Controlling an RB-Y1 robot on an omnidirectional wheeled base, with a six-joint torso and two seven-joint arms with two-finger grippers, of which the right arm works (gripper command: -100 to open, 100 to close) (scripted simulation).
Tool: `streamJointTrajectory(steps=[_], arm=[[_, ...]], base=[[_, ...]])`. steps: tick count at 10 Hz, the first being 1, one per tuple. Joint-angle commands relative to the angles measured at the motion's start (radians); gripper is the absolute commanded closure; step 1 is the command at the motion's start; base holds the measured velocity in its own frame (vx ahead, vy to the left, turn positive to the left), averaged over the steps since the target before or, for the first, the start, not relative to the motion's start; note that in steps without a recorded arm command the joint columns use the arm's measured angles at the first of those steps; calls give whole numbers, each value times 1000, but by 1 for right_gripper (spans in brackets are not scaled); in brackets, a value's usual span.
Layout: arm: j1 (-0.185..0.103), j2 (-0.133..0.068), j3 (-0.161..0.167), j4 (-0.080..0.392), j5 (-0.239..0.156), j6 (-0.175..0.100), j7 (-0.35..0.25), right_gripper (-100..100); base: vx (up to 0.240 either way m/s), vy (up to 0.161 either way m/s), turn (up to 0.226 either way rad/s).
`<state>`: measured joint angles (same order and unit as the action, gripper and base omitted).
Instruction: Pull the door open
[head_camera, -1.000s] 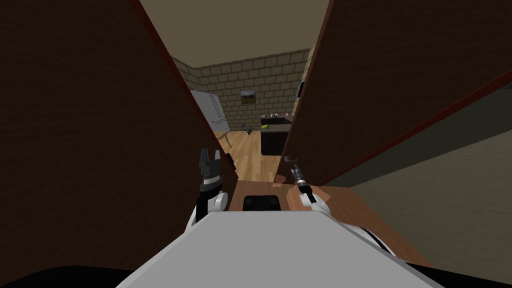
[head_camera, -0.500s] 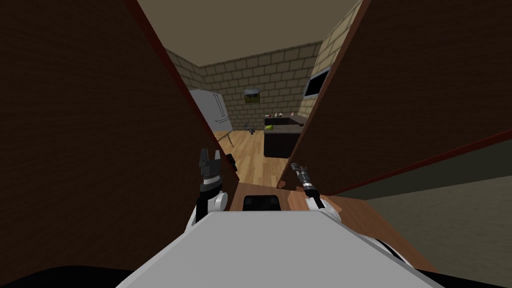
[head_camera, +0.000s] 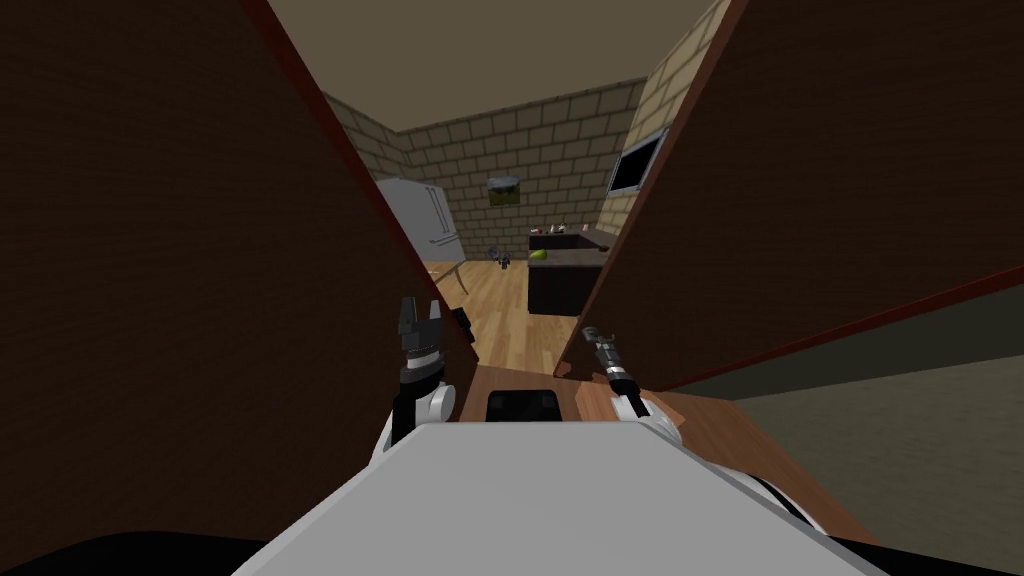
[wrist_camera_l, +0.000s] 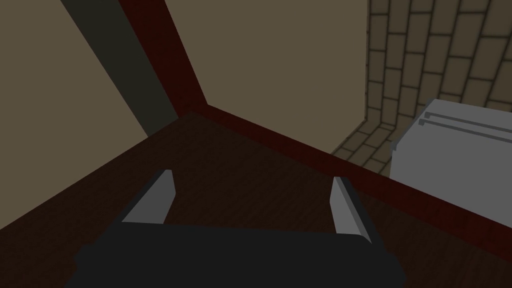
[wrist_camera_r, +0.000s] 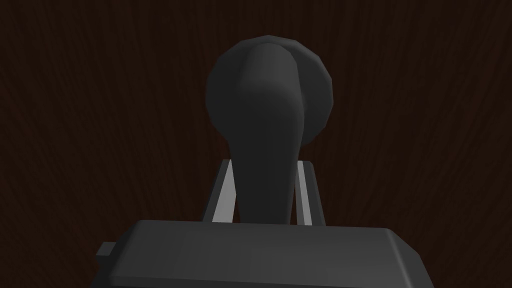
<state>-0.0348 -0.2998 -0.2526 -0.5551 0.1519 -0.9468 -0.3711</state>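
Now the dark brown wood-grained door (head_camera: 800, 180) stands swung well toward me on the right, and the gap between it and a second dark brown panel with a red edge (head_camera: 180, 250) on the left is wide. Compared with a second ago this gap is wider: a black screen on the brick wall (head_camera: 637, 165) has come into sight past the door's edge. In the last half second, however, almost nothing has shifted. I judge that the pull has paused or is near its end, with the door already mostly open.

The right end effector (head_camera: 600, 342) is closed on the dark grey lever handle with a round base (wrist_camera_r: 267, 115). In the right wrist view its two thin fingers (wrist_camera_r: 223, 195) press both sides of the lever, close to the dark box. The left end effector (head_camera: 420, 320) hangs beside the left panel, its fingers wide apart with nothing between them. In front of it are the panel's red edge and a grey refrigerator (wrist_camera_l: 450, 145).

Some things I cannot make out. The hinge side of the door is cut off at the border, so how much further it can swing is not visible. Whether the left panel is a wall or another door leaf, I cannot tell. The small things on the dark counter (head_camera: 560, 285) in the room beyond — among them a green lump (head_camera: 538, 254) — are too small to name.
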Motion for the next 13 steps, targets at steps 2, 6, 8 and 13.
streamJointTrajectory(steps=[2, 6, 8, 13], arm=[[0, 0, -1, -1, -1, -2, -1, 100], [27, -23, 14, 4, 20, -43, -36, 100], [43, -36, 23, 6, 32, -68, -57, 100], [69, -63, 41, 20, 56, -122, -98, 100]], base=[[0, 0, 0], [-108, -35, 96], [-186, -55, 115], [-162, -41, 107]])
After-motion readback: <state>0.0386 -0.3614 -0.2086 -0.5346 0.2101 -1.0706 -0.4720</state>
